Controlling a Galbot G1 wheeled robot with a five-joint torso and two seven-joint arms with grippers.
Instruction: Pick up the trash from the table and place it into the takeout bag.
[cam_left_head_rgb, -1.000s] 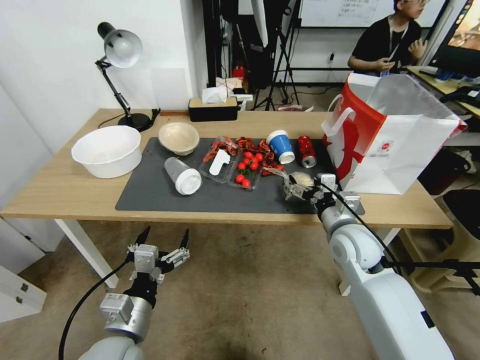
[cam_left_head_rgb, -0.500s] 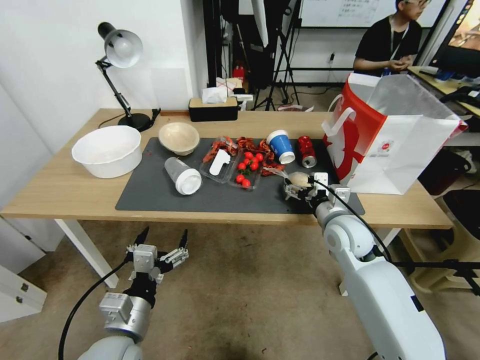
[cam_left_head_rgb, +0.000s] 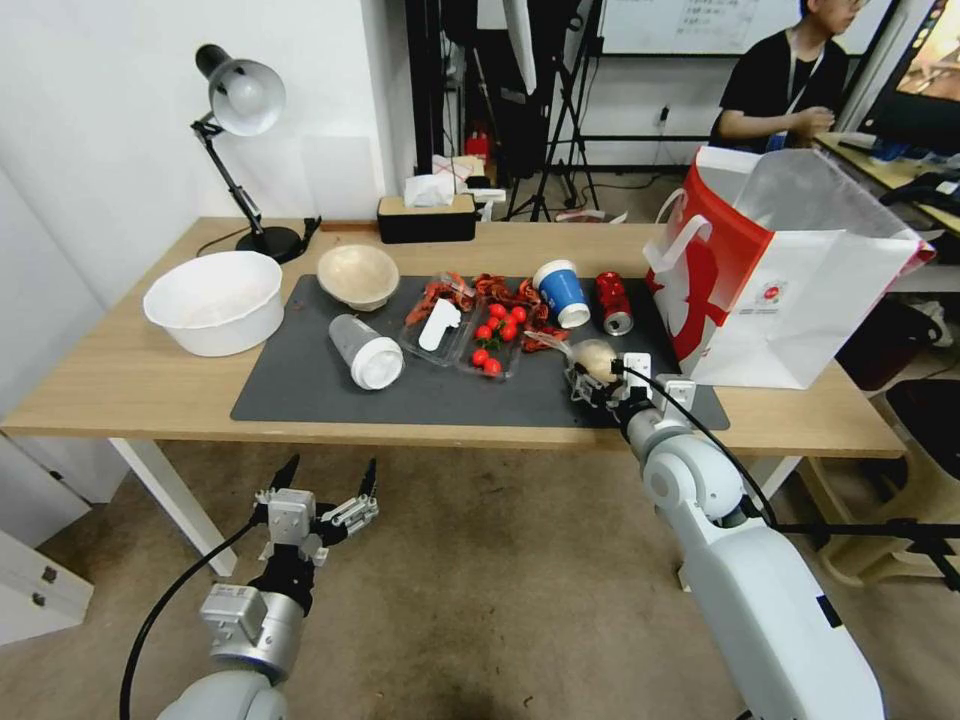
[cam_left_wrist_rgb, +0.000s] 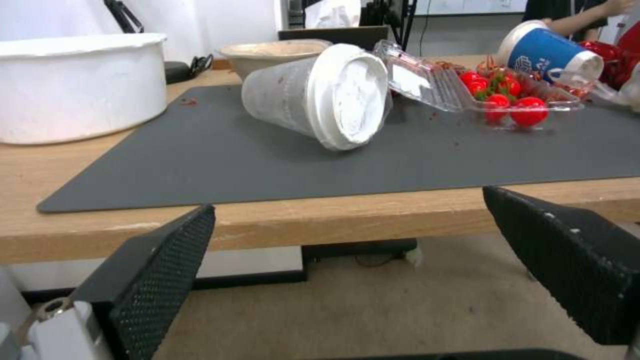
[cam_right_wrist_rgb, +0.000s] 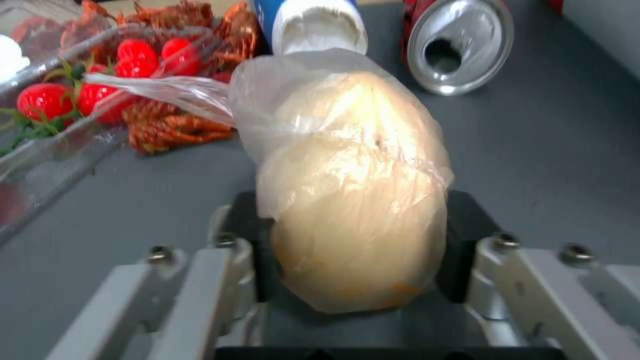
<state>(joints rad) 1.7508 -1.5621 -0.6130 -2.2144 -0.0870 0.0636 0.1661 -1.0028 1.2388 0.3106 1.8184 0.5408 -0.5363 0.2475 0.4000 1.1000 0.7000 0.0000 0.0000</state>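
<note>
Right gripper advanced over mat, clamping bagged bun, left gripper spread wide

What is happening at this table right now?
The right pincer is shut on the bagged bun, over the mat near the takeout bag. The blue cup, can, lidded cup and beige bowl lie on the table. The left pincer is open in front of the table edge.

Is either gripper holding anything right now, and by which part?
The right gripper holds the bagged bun by its two sides, near its end. The left gripper is open in front of the table, holding nothing.
</note>
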